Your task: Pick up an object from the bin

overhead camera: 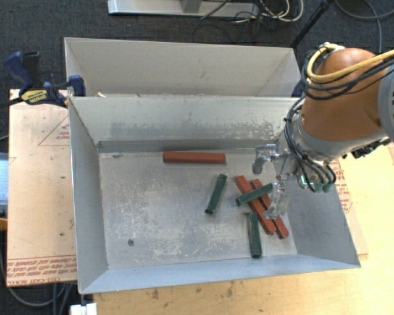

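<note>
**Grey bin, gripper low at the stick pile**

Steel-grey bin (85,195) walls slope down to a flat floor, and the gripper (278,205) hangs low at the floor's right side, under the arm's orange cover (338,104). Whether its fingers are spread or closed cannot be told. Their tips stand at a small pile of sticks. The red-brown sticks (266,216) lie side by side, touching, right at the tips and slanting away towards the front. A dark green stick (253,194) lies across them just to the left of the tips. Another green stick (254,236) lies near the front wall, just left of and in front of the tips. Further left, apart from the pile, a third green stick (215,194) lies tilted. Well behind and to the left, a long red-brown bar (194,157) lies along the back wall.
</note>
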Robot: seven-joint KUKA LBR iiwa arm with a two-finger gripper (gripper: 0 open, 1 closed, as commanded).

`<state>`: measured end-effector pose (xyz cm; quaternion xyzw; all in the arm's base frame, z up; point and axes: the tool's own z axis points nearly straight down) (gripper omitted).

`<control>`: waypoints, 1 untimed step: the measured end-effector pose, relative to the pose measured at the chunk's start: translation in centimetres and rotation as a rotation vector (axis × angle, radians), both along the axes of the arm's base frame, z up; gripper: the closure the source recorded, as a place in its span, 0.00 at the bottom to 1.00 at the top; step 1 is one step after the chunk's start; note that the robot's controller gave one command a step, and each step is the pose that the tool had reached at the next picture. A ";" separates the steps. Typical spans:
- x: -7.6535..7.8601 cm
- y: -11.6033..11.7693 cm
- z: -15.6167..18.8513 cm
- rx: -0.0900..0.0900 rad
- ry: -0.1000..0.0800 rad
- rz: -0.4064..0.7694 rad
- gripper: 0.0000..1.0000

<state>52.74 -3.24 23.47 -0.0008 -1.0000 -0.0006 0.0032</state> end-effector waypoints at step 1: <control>-3.7 -4.5 -16.2 -0.002 -0.022 0.495 0.00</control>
